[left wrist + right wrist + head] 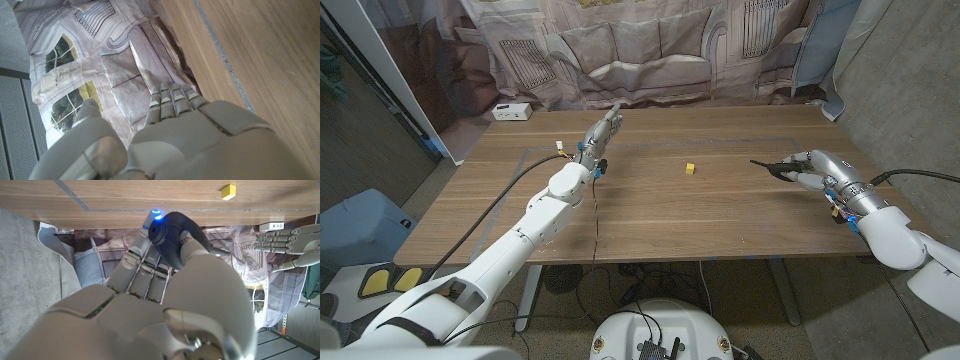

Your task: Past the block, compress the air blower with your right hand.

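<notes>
**Black blower in my right hand, out at the table's right side**

Black rubber fills my right hand (pixel 812 168): my fingers (pixel 145 270) are wrapped around the bulb of the air blower (pixel 172 235), thumb over it, so the blower is held off the wooden table (pixel 720 200). In the head view its thin dark nozzle sticks out from my hand toward the middle of the table, above the right part of the top. A small blue light glows beside the bulb in my right wrist view; I cannot tell what it belongs to.

The little yellow block (pixel 690 168) sits on the table near the centre, well apart from the blower, between my two hands.

My left hand (pixel 603 130) is raised over the far left part of the table, holding nothing, fingers (pixel 172 102) straight and close together, pointing toward the printed curtain (pixel 650 50) behind the table.

A white box (pixel 510 112) lies at the far left corner.
</notes>
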Tool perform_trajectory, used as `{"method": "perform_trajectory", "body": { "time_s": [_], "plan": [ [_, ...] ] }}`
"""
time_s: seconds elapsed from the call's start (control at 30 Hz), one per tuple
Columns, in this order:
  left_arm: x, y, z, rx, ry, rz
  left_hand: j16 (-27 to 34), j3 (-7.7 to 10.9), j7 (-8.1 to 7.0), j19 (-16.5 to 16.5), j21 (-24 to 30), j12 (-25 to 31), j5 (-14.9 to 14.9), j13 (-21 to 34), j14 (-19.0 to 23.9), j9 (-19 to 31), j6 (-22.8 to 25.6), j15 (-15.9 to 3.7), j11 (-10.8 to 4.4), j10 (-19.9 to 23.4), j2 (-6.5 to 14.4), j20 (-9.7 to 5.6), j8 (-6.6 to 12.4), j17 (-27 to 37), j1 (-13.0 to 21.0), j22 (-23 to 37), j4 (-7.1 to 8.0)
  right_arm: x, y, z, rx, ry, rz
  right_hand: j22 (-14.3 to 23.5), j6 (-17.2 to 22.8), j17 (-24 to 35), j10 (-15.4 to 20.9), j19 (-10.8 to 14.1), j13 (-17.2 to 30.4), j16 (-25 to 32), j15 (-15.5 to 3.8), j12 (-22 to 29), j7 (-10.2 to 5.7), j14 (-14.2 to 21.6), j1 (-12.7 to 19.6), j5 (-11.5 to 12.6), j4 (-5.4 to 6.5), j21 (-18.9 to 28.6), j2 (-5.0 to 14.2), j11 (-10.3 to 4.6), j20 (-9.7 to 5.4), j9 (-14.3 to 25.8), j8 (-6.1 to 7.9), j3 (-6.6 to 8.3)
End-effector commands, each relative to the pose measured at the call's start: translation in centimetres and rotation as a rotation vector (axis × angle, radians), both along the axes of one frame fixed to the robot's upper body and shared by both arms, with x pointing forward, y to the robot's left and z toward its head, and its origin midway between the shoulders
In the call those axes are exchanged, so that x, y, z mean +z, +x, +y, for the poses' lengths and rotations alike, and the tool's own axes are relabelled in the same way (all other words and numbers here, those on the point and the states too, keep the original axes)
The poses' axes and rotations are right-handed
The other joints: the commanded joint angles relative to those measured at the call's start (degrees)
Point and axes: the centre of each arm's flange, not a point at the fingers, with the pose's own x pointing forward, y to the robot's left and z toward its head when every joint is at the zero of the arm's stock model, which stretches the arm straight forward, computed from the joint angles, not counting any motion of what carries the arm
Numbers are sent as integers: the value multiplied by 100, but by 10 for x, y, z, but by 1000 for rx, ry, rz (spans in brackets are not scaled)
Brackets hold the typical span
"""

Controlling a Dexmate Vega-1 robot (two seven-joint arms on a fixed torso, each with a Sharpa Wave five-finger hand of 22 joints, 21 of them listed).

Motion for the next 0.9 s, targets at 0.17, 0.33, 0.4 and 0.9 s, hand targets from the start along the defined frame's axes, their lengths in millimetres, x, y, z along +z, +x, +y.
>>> {"method": "perform_trajectory", "body": {
  "time_s": [0.17,0.33,0.4,0.9],
  "plan": [
    [-1,3,4,-2,-11,0,-10,9,-18,13,-21,3,-10,21,69,22,71,18,-21,83,62,11,12,33,-4,30,-40,1,-2,2,-2,11,-18,23,-16,46,2,-30,15,-6,-171,-61,-17,-15,64,38,7,45,-41,-10,27,30,-14,70],
    [-2,4,5,-3,-11,-1,-11,11,-24,12,-22,6,-10,21,68,22,80,18,-5,93,63,5,13,33,-4,30,-42,1,-3,3,1,11,-19,23,-62,62,-24,-48,17,-12,-168,-82,-53,-31,67,45,6,44,-56,-17,38,32,-38,72],
    [-1,4,6,-2,-12,-2,-12,12,-22,13,-21,9,-11,21,69,22,82,18,-18,104,64,3,13,33,-4,30,-43,1,-3,3,-2,8,-23,23,-84,67,-36,-52,18,-18,-172,-92,-58,-43,88,53,-12,45,-68,-22,44,33,-50,80],
    [1,3,11,10,-13,-5,-12,13,-22,7,-23,6,-12,21,74,23,89,17,-9,102,63,5,11,33,-8,30,-45,0,-3,5,-20,-4,-23,13,-369,113,-323,-184,34,-104,-249,-218,-180,-229,59,107,-82,17,-297,-148,5,45,-189,-20]
  ]
}}
